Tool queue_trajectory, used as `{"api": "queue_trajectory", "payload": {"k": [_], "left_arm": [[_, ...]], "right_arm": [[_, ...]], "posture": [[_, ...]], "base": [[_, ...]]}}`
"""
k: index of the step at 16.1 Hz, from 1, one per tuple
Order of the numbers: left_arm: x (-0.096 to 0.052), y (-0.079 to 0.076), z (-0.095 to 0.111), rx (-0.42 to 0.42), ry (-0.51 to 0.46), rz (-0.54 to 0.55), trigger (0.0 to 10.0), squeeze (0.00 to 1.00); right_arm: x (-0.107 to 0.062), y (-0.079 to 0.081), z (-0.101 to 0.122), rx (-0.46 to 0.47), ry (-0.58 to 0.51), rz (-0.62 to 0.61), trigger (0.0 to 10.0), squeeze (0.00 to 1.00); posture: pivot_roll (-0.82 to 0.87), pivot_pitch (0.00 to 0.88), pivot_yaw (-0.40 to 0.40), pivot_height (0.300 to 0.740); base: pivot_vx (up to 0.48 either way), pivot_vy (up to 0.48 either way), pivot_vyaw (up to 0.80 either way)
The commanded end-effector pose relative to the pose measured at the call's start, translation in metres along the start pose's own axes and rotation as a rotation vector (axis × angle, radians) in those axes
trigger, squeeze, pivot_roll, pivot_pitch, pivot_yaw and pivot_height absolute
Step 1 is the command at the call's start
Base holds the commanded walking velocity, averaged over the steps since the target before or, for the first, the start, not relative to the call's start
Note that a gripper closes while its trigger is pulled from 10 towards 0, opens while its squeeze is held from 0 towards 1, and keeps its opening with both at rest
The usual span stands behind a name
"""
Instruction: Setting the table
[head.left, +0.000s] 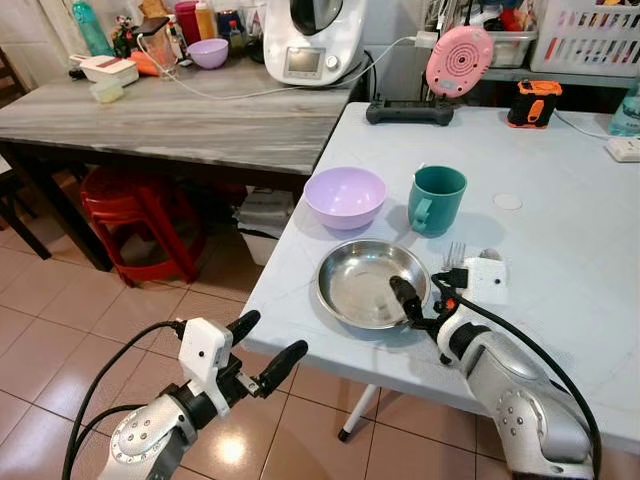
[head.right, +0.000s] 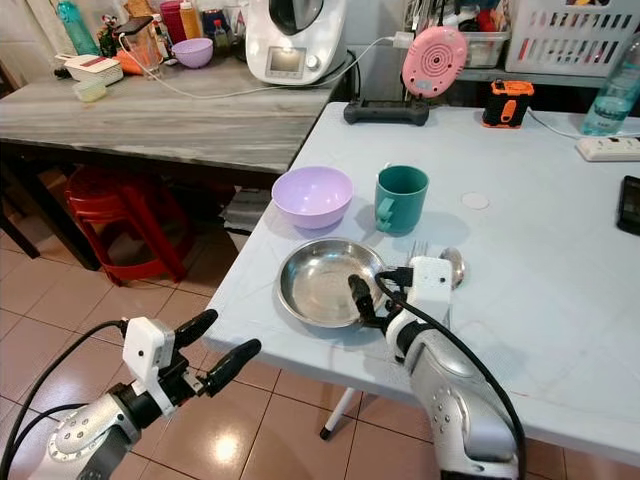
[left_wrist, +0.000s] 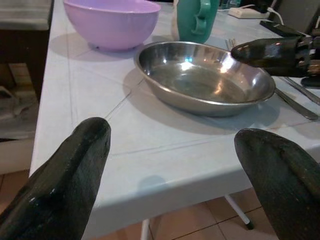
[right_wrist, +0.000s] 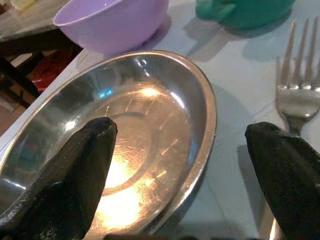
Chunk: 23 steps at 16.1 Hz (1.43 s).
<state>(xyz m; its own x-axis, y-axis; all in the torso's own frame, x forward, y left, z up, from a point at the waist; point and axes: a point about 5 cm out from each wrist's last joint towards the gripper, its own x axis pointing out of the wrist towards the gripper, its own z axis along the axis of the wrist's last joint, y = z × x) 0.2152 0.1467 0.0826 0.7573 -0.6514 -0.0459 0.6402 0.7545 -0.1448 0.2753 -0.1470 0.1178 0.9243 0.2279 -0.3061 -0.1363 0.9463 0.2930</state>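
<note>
round shallow stainless steel plate (head.left: 362, 281) on pale blue table (head.left: 560, 260), lilac plastic bowl (head.left: 345, 195) at its 11 o'clock; right gripper (right_wrist: 180, 175) fingers apart, straddling plate's rim; left gripper (head.left: 262, 348) spread, off-table.

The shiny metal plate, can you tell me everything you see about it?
The shiny metal plate is round, shallow and silvery, like steel, with a raised rim and bright reflections. It is empty and sits flat near the white table's front edge, before the purple bowl. The right end effector is open, straddling its rim beside the fork.
</note>
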Motion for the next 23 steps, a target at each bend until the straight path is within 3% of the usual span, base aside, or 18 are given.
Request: {"api": "queue_trajectory", "payload": {"k": [1,4,5,6,23], "left_arm": [[0.000,0.001,0.005,0.031,-0.008,-0.015,10.0,0.00],[0.001,-0.001,0.005,0.030,-0.008,-0.029,10.0,0.00],[0.001,-0.002,0.005,0.032,-0.008,-0.040,10.0,0.00],[0.001,-0.003,0.005,0.033,-0.010,-0.046,10.0,0.00],[0.005,-0.016,0.010,0.054,-0.027,-0.168,10.0,0.00]], "right_arm": [[0.005,0.006,-0.002,0.019,0.032,0.013,10.0,0.00],[0.009,0.009,-0.004,-0.007,0.061,0.015,10.0,0.00],[0.009,0.011,-0.006,-0.006,0.072,0.020,2.0,0.00],[0.010,0.012,-0.007,-0.008,0.082,0.022,0.0,0.00],[0.015,0.008,-0.018,0.038,0.212,-0.003,0.0,0.00]], "posture": [[-0.06,0.050,0.084,0.740],[-0.06,0.051,0.084,0.740],[-0.06,0.050,0.082,0.740],[-0.06,0.049,0.081,0.740],[-0.07,0.052,0.076,0.740]], "base": [[0.000,0.000,0.00],[0.000,0.000,0.00],[0.000,0.000,0.00],[0.000,0.000,0.00],[0.000,0.000,0.00]]}}
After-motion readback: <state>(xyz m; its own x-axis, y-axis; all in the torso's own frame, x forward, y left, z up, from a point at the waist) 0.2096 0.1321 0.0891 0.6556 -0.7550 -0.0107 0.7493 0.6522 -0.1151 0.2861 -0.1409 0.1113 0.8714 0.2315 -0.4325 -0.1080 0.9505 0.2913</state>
